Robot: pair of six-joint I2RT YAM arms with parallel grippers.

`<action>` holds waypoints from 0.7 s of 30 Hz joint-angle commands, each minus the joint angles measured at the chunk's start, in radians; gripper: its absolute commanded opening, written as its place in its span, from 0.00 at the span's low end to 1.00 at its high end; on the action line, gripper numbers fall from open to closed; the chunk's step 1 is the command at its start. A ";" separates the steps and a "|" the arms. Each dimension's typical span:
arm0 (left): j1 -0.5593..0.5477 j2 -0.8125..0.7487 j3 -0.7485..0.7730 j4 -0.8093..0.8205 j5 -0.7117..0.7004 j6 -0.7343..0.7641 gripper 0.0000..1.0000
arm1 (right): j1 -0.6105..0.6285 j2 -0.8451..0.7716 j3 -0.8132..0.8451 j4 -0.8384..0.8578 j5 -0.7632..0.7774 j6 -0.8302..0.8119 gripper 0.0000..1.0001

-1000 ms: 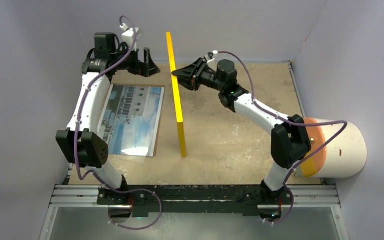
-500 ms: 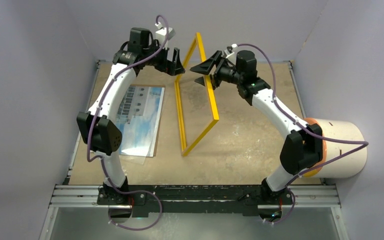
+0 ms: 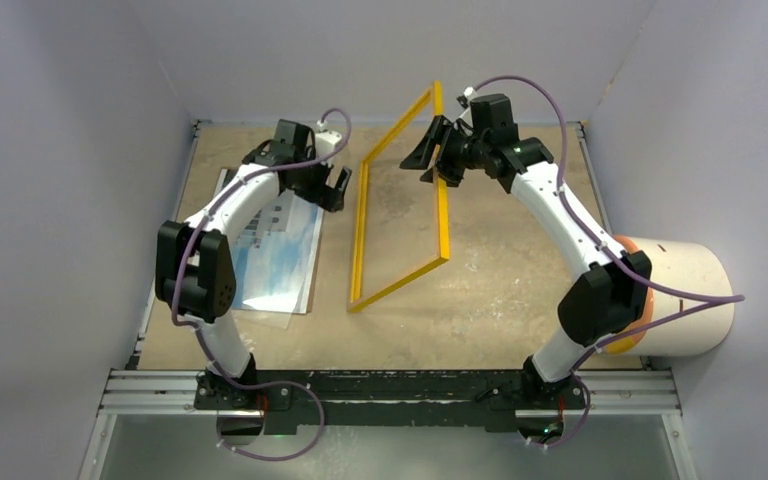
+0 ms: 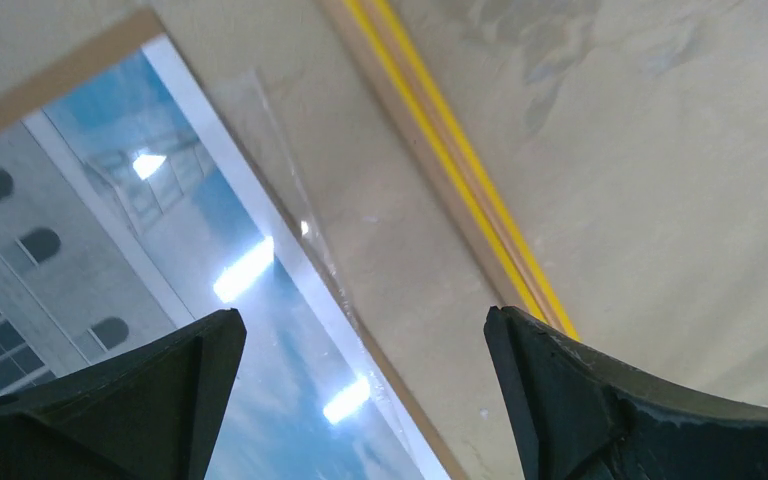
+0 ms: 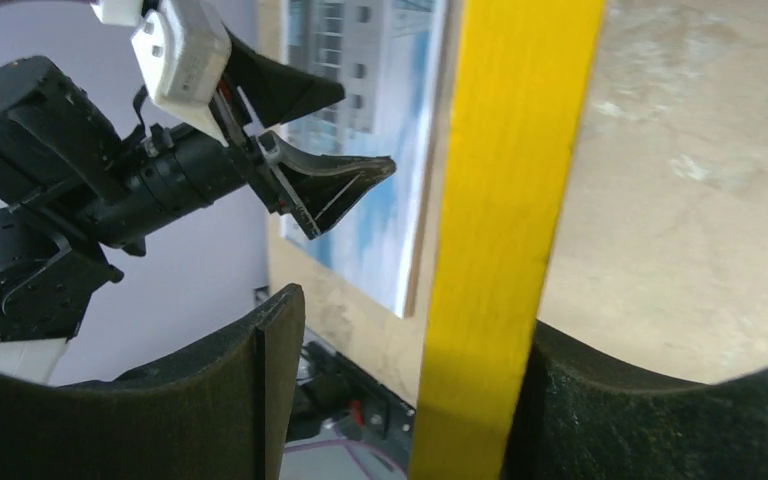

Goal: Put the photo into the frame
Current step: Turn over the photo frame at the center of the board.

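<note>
Overhead, the thin bright-yellow rectangular picture frame (image 3: 443, 225) stands tilted in the middle of the sandy tabletop (image 3: 500, 290). Its long rails run from the bottom toward the top of the view. The left long rail looks to be down on the surface and the right one is raised. The right gripper (image 3: 428, 152) is up at the frame's right rail, near its middle. In its wrist view the fingers are spread around a yellow rail, with daylight showing on the left side. The rail sits right against the right-hand finger, though actual contact is hard to make out, and the picture cuts the rail off at top and bottom. At centre left, the left gripper (image 3: 338, 188) hangs with fingers wide apart and nothing between them, over the photo's right edge. The rectangular print of a white building under blue sky (image 3: 282, 245) lies face up on a flat brown backing board (image 3: 316, 250), long axis also bottom to top, just left of the frame and apart from it. The left arm covers its upper left part. A clear plastic sheet (image 4: 270, 150) overlaps it, its outline faint.
</note>
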 commanded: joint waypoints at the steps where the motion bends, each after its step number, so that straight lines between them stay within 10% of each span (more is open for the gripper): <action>1: 0.006 -0.045 -0.149 0.122 -0.126 0.098 1.00 | 0.000 0.005 0.031 -0.143 0.117 -0.136 0.63; 21: -0.043 0.061 -0.370 0.314 -0.255 0.187 1.00 | -0.020 0.014 -0.149 -0.139 0.264 -0.236 0.62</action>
